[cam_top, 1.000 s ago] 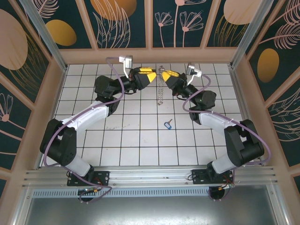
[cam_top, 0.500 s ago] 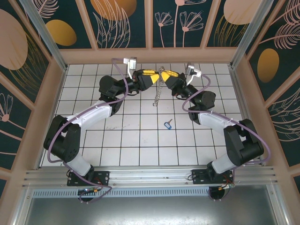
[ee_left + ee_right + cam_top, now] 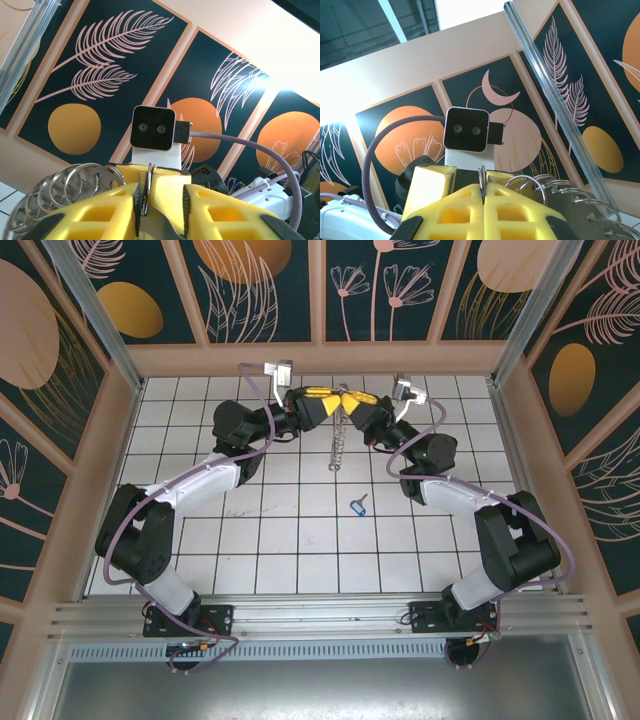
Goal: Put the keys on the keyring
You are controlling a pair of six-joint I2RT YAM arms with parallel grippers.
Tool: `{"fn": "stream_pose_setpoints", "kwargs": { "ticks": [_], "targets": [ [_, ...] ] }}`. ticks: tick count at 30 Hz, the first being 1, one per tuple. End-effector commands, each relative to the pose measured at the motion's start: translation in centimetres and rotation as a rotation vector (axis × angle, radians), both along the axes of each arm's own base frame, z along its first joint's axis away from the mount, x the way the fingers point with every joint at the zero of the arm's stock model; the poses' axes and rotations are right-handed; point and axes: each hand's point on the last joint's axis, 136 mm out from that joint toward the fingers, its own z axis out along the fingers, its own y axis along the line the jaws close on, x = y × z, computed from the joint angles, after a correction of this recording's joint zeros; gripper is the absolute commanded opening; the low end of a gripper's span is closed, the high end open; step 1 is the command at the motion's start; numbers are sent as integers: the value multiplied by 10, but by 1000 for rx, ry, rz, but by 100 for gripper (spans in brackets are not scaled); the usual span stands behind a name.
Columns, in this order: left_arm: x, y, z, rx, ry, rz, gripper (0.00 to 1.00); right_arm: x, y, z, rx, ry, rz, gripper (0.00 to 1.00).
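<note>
**Student:** Where do the two arms meet?

**Tutor:** Above the far middle of the white tiled table (image 3: 300,540), with their yellow fingertips almost tip to tip. The right gripper (image 3: 352,401) is clamped on the keyring (image 3: 340,432). In the right wrist view its fingers are pressed together, and the thin wire rises from the seam between them.

**Student:** And the left gripper (image 3: 333,400)?

**Tutor:** Its fingers (image 3: 125,200) stand somewhat apart. The wire passes through the gap, close to one pad, and a cluster of silvery rings (image 3: 80,180) sits beside that finger.

**Student:** How does the keyring hang?

**Tutor:** It hangs from the fingertips towards the tiles. Whether its lowest ring touches them cannot be told.

**Student:** And the key?

**Tutor:** The blue-headed key (image 3: 358,505) lies flat on the table, nearer the arm bases, well apart from both grippers.
</note>
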Motion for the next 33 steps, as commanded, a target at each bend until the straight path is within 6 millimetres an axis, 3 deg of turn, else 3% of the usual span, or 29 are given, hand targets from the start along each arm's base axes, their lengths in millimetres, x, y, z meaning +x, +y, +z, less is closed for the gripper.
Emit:
{"fn": "stream_pose_setpoints", "kwargs": {
  "ticks": [1,8,10,13,16,20,29,33],
  "targets": [
    [-4,0,17,-44,-59,-7,24,-15,0,22,41,-91,28,0],
    [-2,1,19,-52,-56,7,0,-14,3,18,21,-80,34,0],
    [-2,1,18,-48,-54,8,0,-14,4,16,2,-76,36,0],
    [0,-1,15,-9,-67,20,0,-12,-7,15,-18,-61,-2,33],
    [-2,-3,12,53,-106,42,0,-9,-31,17,-40,-48,-68,45],
    [-6,-4,7,163,-189,69,0,-7,-50,16,-124,-30,-145,47],
    [-17,-9,-7,361,-327,12,0,-16,-36,-1,-349,-51,-63,47],
    [-20,-10,-10,411,-354,-9,0,-28,-32,-8,-398,-79,0,40]
  ]
}}
